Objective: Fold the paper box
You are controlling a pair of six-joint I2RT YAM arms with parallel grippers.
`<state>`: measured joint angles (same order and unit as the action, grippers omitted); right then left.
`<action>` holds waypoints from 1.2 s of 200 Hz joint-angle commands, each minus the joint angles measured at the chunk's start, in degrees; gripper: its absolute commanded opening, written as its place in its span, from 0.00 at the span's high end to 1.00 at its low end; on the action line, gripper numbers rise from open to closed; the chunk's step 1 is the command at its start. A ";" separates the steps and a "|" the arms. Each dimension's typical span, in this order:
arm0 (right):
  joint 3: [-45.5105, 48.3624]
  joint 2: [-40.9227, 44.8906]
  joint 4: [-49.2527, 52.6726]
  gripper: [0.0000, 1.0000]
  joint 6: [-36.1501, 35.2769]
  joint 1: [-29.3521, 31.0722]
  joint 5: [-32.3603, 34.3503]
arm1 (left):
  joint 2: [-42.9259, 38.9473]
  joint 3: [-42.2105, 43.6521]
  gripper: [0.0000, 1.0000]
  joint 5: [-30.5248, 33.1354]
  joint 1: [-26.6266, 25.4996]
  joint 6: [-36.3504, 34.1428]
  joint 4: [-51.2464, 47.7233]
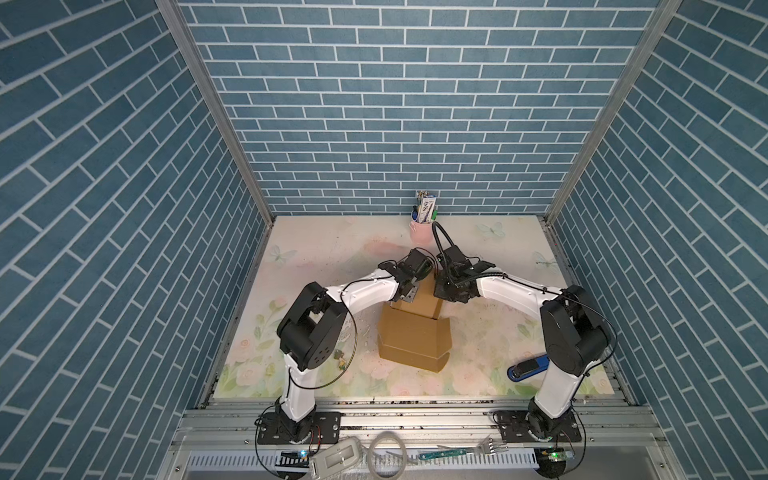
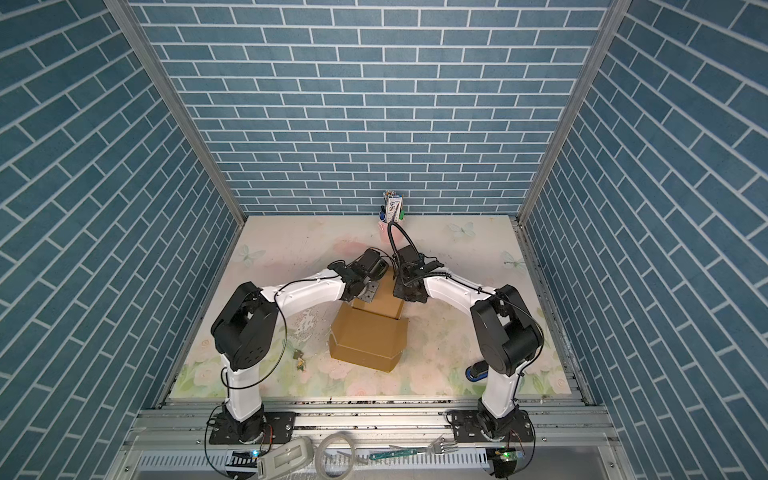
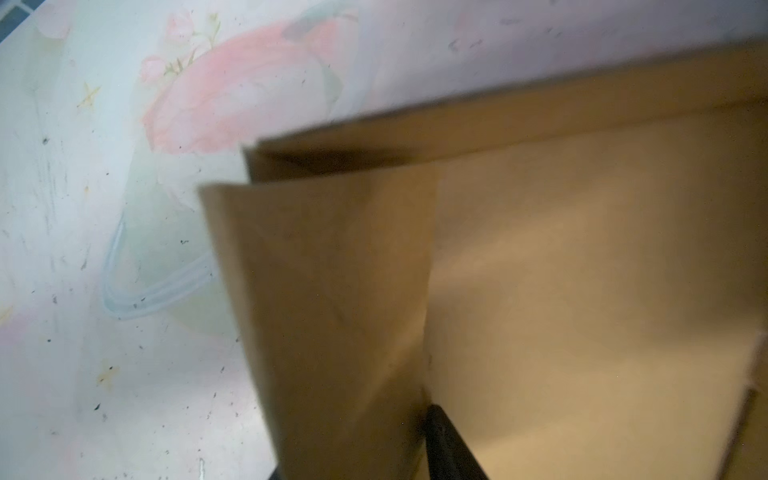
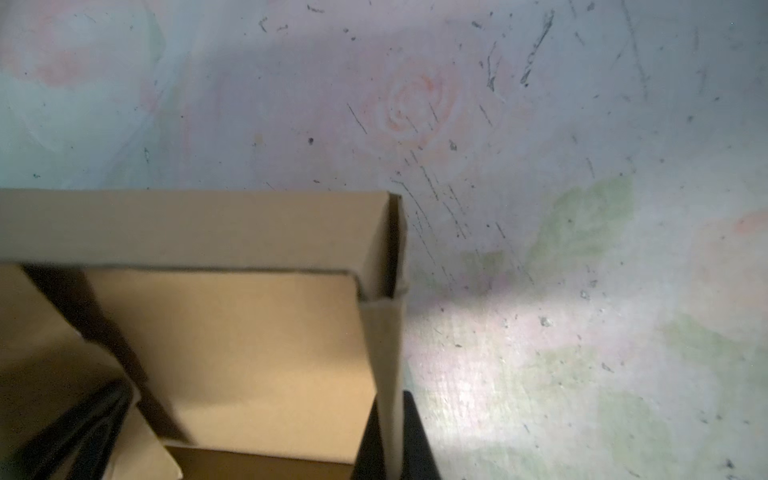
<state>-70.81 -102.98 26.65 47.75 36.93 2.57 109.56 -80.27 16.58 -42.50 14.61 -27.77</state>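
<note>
Top views both put one fork (image 1: 490,449), one coil of clear tubing (image 1: 386,453) and one white plastic piece (image 1: 336,457) nearest, on the front rail; one blue gadget (image 1: 528,368) lies by my right arm's base; then comes the one paper box (image 1: 415,340), mid-table, its lid panel toward the near side and its tray beyond; my two pincers stand at the tray's side walls. My right pincer (image 4: 390,432) is clamped on the right wall, a finger on each face; my left pincer (image 3: 353,446) straddles the opposite wall, but whether it grips or stands loose I cannot tell. I judge the tray is being formed, its walls raised; next, I think, the lid must swing over the tray and its front flap tuck in, which calls for letting go without the walls springing out. Farthest, one pink cup (image 1: 420,232) of pens stands by the back wall.
</note>
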 commanded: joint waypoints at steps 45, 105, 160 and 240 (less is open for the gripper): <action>-0.79 1.27 2.11 1.00 -0.19 1.00 2.51 | -9.11 6.76 0.51 -13.65 1.69 3.67 9.55; -0.74 1.89 1.21 1.00 -0.80 2.00 3.21 | -8.51 9.08 0.61 -14.01 3.47 2.79 9.62; -0.16 2.61 0.95 1.00 -0.73 2.89 2.61 | -5.22 7.99 0.66 -13.56 3.65 1.61 9.43; -2.58 0.32 5.35 1.00 -2.69 3.00 -2.12 | -4.58 7.69 0.69 -13.81 4.83 -0.04 7.19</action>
<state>-70.83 -102.32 29.52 46.98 39.22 3.86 103.90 -71.83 4.56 -38.33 15.59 -19.33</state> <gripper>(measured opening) 0.065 0.330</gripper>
